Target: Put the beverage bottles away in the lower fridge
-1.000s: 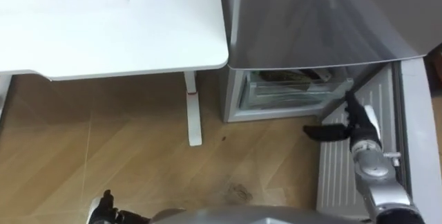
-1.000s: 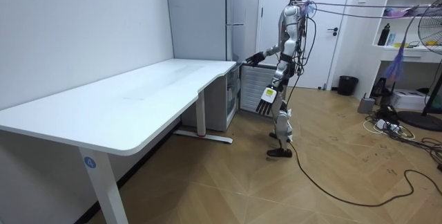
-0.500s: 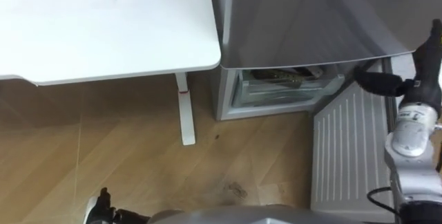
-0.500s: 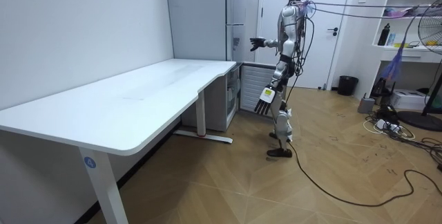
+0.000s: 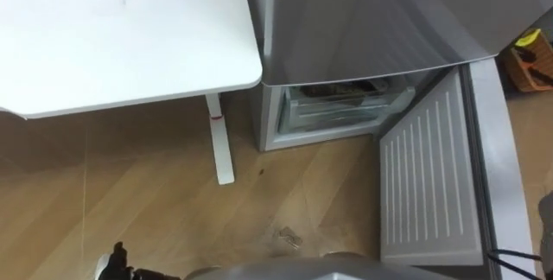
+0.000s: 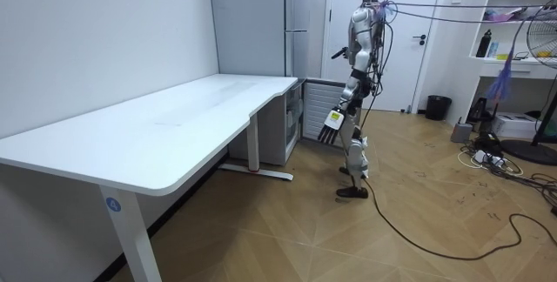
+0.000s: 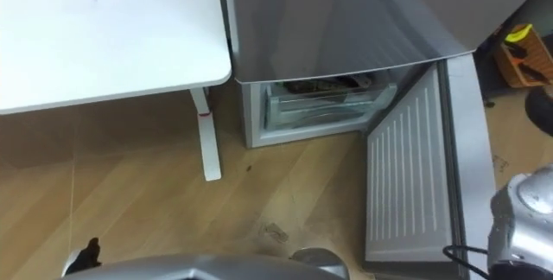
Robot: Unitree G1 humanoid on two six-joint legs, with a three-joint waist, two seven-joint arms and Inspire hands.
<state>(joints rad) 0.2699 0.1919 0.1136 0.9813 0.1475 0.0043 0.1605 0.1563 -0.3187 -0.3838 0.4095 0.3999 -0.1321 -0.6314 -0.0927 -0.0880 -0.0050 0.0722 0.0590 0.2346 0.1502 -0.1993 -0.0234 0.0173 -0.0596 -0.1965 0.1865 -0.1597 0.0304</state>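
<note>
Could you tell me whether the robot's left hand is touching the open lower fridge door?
Apart. In the left eye view the left hand hangs over floor, well clear of the lower fridge door.

Room view. Robot upright on the wood floor [image 6: 287,230], past the far end of a long white desk [image 6: 174,134], facing a tall grey fridge [image 6: 261,21] at the back wall. The fridge's lower door [image 6: 316,108] stands open, ribbed white inner face showing, just beside the robot's legs. Left hand [image 6: 332,125] hangs at thigh level in front of that door, fingers straight and spread, holding nothing. Right hand [image 6: 338,53] raised at chest height toward the fridge. Black bin [image 6: 439,107] behind the robot by a white room door [image 6: 426,21]. Fan [image 6: 546,40] at the room view's right.
</note>
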